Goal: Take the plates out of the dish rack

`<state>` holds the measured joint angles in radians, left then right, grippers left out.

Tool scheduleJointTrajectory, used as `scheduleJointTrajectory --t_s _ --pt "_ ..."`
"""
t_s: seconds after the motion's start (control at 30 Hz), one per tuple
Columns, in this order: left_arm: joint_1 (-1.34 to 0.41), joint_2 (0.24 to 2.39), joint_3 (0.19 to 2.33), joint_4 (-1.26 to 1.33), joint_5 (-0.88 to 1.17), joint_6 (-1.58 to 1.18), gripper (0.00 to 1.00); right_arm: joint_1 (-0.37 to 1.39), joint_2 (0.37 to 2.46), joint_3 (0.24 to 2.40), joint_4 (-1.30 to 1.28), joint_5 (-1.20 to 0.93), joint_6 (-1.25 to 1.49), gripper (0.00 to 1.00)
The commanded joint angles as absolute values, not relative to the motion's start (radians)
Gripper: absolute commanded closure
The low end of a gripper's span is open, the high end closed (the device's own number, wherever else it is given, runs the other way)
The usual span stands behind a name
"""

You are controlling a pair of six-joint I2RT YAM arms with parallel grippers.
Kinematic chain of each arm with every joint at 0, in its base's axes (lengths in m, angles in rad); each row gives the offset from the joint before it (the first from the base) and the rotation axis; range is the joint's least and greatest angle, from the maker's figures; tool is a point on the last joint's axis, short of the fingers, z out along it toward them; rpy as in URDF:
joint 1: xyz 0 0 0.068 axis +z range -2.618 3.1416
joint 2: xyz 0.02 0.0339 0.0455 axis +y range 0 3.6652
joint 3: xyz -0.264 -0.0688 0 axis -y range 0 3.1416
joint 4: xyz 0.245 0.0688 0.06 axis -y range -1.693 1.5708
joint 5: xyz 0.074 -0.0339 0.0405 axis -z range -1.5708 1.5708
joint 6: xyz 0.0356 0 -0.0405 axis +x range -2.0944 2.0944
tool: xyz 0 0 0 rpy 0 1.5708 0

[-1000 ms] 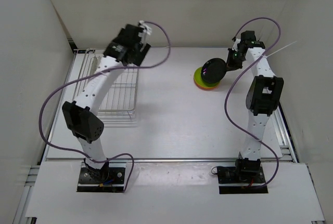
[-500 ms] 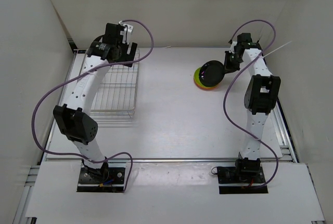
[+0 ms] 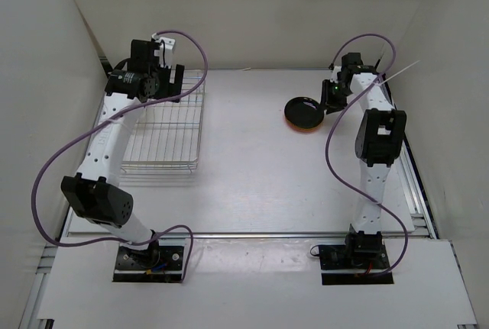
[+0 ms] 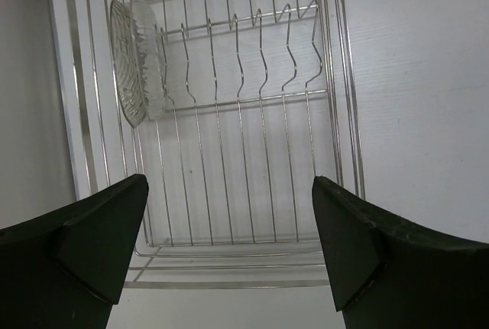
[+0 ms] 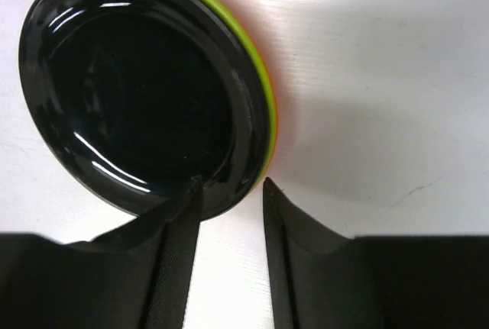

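I see a white table [image 3: 252, 161] walled in white. The two clear plates stand on edge in the wire dish rack [image 3: 160, 127], far left. The left gripper [image 4: 229, 256] gapes wide, having swung left over the rack. The right gripper [image 5: 228, 214], jaws slightly parted, straddles the glossy black plate [image 5: 137, 108], now flat on the stack.

a lab test cell: bare white table [image 3: 252, 184] boxed by plain white walls [image 3: 252, 8], arms bolted on.

The silver wire dish rack [image 3: 162, 127] sits at nine o'clock, holding two clear plates upright on edge. At two o'clock the glossy black plate [image 5: 137, 96] lies atop the lime green plate [image 5: 243, 35] and orange plate [image 3: 306, 126].
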<state>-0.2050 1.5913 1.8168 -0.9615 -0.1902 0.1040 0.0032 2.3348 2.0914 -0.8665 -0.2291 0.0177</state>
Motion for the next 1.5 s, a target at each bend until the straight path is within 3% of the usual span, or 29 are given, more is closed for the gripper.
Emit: scheduleJointTrajectory --t_s 0.0,0.03,0.07,0.17,0.2,0.33,0.37,0.43,0.57,0.93,1.47 --pt "-0.187 1.56 1.786 -0.954 -0.152 0.081 0.01 0.02 2.341 2.115 -0.876 -0.227 0.005 0.57" --pt "-0.187 1.56 1.773 -0.94 -0.14 0.081 0.01 0.02 2.341 2.115 -0.876 -0.227 -0.005 0.54" --pt "-0.177 1.549 1.773 -0.94 -0.129 0.081 0.01 0.02 2.341 2.115 -0.876 -0.227 -0.005 0.44" --pt "-0.129 1.549 1.752 -0.917 -0.08 0.061 0.01 0.02 2.286 2.103 -0.885 -0.227 -0.005 0.42" --pt "-0.117 1.54 1.738 -0.899 -0.049 0.061 0.01 0.02 2.248 2.103 -0.885 -0.236 -0.005 0.35" --pt "-0.048 1.551 1.727 -0.874 0.011 0.028 0.01 0.011 2.131 2.092 -0.894 -0.245 -0.005 0.25" --pt "-0.034 1.551 1.727 -0.874 0.037 0.028 0.01 0.011 2.111 2.092 -0.903 -0.245 -0.005 0.14" --pt "0.009 1.551 1.718 -0.838 0.095 0.006 0.01 0.011 2.051 2.092 -0.916 -0.245 -0.005 0.09" --pt "0.052 1.603 1.718 -0.812 0.161 -0.005 0.01 0.021 1.933 2.027 -0.928 -0.233 -0.026 0.07" --pt "0.137 1.787 1.776 -0.753 0.32 0.005 0.07 0.127 1.649 1.787 -0.882 -0.173 -0.112 0.27" --pt "0.146 1.959 1.934 -0.735 0.265 0.023 0.07 0.147 1.588 1.723 -0.873 -0.173 -0.112 0.27"
